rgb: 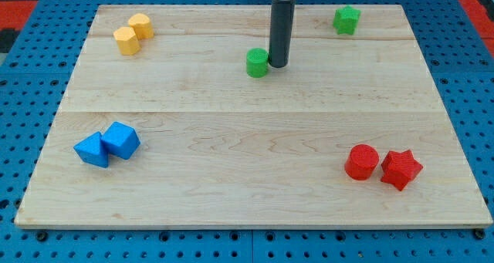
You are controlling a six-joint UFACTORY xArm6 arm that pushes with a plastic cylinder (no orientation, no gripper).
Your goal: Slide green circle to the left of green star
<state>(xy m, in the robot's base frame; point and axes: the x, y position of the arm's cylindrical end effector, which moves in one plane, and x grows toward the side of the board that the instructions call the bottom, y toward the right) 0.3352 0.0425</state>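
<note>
Here, my tip [277, 65], the end of a smooth dark rod with no jaws to spread or pinch, touches the right side of the green circle [257, 63], a matte cylinder on the pale wooden board [247, 163]. The faceted green star [346, 19] sits far right, well apart.

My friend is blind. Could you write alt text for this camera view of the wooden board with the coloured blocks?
A dark rod's tip rests just right of a green circle on a wooden board, with a green star further right near the top. Two yellow blocks sit top left, two blue blocks bottom left, a red circle and red star bottom right.
</note>
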